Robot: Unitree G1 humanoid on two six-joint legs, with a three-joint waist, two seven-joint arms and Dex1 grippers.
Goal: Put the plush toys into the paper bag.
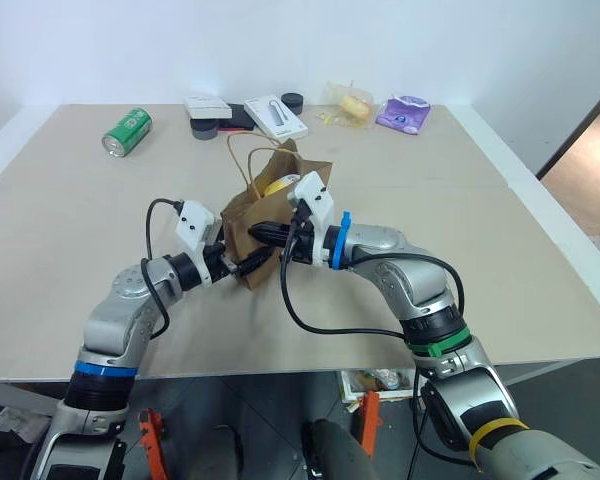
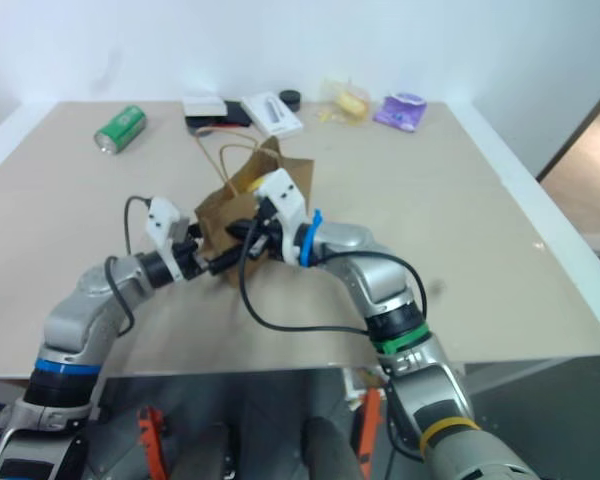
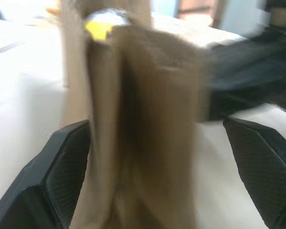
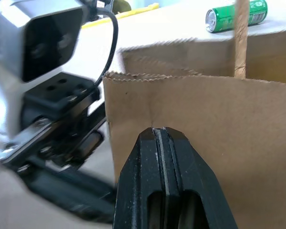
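The paper bag (image 1: 263,222) is standing upright near the middle of the table (image 1: 500,260), long axis vertical, mouth facing up and twine handles (image 1: 248,160) arching over it. A yellow plush toy (image 1: 280,186) is peeking out of the top. No print is showing on the bag. The left gripper (image 3: 157,171) is sitting with its fingers spread wide on either side of the bag's narrow folded edge. The right gripper (image 4: 163,143) is pressing its fingers flat together right against the bag's side. Behind, a green can (image 1: 127,132) is lying on its side, lettering too small to read, plus a purple pouch (image 1: 403,113).
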